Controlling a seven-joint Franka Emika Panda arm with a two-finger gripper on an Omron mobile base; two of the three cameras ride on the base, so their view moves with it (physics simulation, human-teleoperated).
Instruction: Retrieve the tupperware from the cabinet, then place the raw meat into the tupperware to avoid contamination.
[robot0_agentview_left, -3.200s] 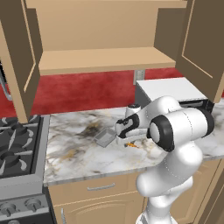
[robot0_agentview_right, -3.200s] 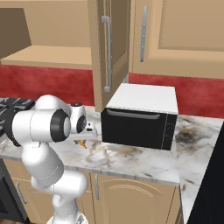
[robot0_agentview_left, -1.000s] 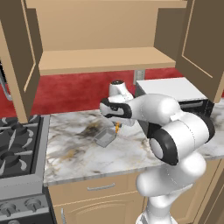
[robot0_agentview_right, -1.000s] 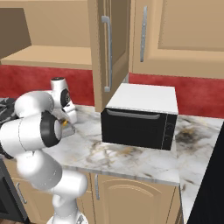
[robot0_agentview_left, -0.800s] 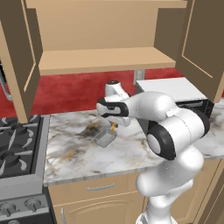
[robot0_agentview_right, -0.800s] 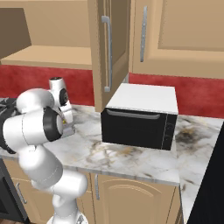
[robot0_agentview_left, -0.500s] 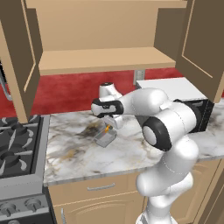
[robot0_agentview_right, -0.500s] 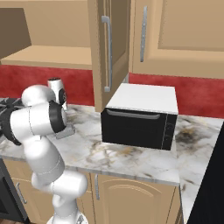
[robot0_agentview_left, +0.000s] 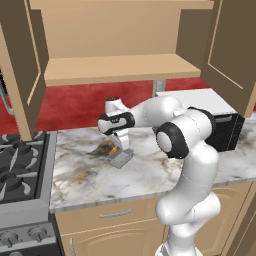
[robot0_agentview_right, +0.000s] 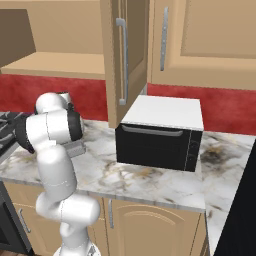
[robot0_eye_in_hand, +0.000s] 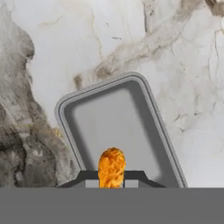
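While my arm reaches left over the marble desk, I see the end effector pinching the raw meat, an orange lump nipped between its dark fingertips. Directly beneath it sits the tupperware (a shallow grey tray, flat on the desk), just right of a dark stain. The cabinet above stands with both doors swung wide, and a black microwave rests to the right.
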